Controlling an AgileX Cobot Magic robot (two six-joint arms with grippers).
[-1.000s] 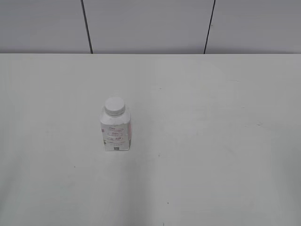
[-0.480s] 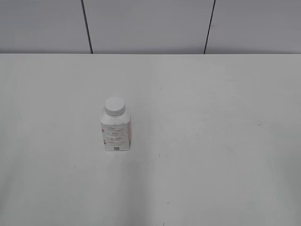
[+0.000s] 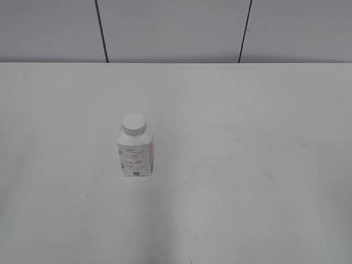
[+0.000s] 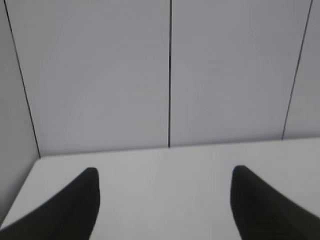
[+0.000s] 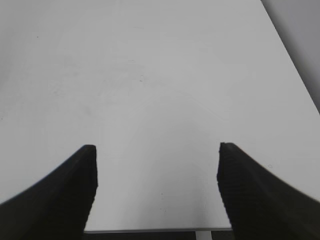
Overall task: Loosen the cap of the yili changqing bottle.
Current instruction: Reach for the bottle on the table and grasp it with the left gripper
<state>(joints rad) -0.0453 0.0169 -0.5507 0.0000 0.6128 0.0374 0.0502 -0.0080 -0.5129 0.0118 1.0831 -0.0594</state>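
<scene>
The yili changqing bottle (image 3: 135, 154), small, squarish and white with a pink-red and grey label, stands upright on the white table, left of the middle in the exterior view. Its round white cap (image 3: 134, 124) sits on the neck. No arm or gripper shows in the exterior view. My left gripper (image 4: 164, 175) is open and empty, its black fingers wide apart, facing the back wall over bare table. My right gripper (image 5: 156, 152) is open and empty over bare table. The bottle shows in neither wrist view.
A grey panelled wall (image 3: 176, 30) with dark vertical seams stands behind the table's far edge. The right wrist view shows the table's near edge (image 5: 150, 230) and its right edge (image 5: 295, 65).
</scene>
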